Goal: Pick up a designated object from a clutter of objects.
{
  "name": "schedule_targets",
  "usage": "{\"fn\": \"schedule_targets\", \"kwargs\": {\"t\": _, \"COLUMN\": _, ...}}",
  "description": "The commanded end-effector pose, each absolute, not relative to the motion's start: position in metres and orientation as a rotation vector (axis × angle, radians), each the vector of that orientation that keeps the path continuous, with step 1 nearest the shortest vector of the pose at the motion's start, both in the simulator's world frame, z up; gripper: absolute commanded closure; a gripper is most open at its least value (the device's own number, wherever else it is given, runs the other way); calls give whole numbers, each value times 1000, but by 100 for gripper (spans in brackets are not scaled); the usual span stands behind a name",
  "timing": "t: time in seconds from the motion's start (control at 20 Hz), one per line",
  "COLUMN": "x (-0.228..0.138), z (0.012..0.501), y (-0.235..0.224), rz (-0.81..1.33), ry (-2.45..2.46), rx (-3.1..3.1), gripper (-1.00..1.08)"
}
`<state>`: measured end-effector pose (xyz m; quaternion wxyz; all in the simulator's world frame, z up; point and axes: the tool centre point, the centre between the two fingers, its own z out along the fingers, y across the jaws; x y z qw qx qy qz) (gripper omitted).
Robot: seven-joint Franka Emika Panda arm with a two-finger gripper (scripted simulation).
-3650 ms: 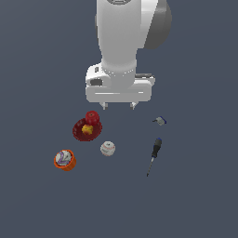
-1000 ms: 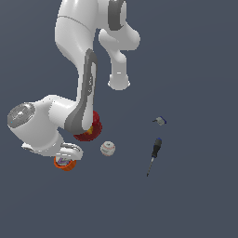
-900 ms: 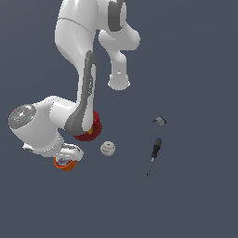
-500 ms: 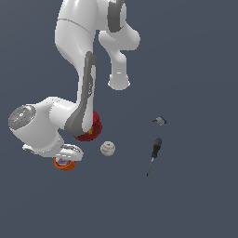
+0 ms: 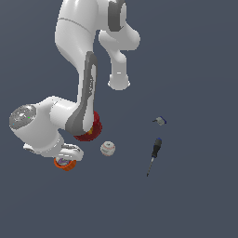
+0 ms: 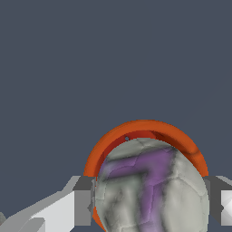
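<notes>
The purple-swirled ball [image 6: 152, 186] is sitting in the orange cup [image 6: 136, 131], and the fingers [image 6: 84, 206] are standing on either side of it, seemingly clamping it. All is resting on a plain dark grey bench [image 5: 195, 195].

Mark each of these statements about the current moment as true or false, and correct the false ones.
1. The purple-swirled ball sits in the mouth of the orange cup. True.
2. The gripper has a finger on each side of that ball. True.
3. The black-handled screwdriver lies inside the dark red dish. False: it lies on the floor, well toward the exterior view's right of the dish.
4. The whitish ball with faint red lines is between the fingers. False: it rests free on the floor beside the dish.
5. The tiny grey piece lies apart from the screwdriver. True.
</notes>
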<state>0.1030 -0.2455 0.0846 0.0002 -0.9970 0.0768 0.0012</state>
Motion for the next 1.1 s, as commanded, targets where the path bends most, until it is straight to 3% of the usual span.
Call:
{"fn": "schedule_targets", "kwargs": {"t": 0.0, "x": 103, "z": 88, "y": -243, "rz": 0, "ry": 240, "rx": -3132, "gripper": 108}}
{"fn": "schedule_targets", "kwargs": {"t": 0.5, "x": 89, "z": 114, "y": -207, "rz": 1, "ry": 240, "rx": -3132, "gripper": 108}}
{"fn": "schedule_targets", "kwargs": {"t": 1.05, "x": 54, "z": 178, "y": -119, "rz": 0, "ry": 239, "rx": -3132, "gripper": 108}}
